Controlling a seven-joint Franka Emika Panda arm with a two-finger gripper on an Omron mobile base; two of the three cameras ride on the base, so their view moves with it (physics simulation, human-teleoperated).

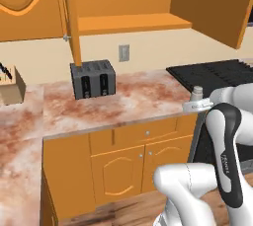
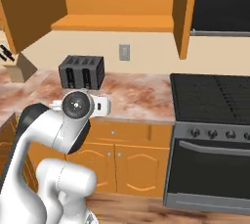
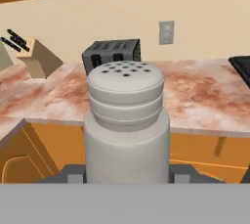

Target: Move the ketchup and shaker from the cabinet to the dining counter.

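Item: shaker (image 3: 127, 120), light grey, perforated cap, upright between my gripper (image 3: 127, 173) fingers, which I read as clamped on its body, held out in front of the marble worktop (image 1: 128, 99). Behind it: grey toaster (image 3: 111, 54), knife block (image 3: 40, 57). Above: cabinet (image 1: 133, 22), doors open, orange shelf.

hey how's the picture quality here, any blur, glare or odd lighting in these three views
Hand view: the shaker looms large and sharp, evenly lit, no glare. Left base view: flat rendered light, the toaster casts only a faint shadow on the worktop. Right base view: stove looks matt, without highlights; edges slightly soft.
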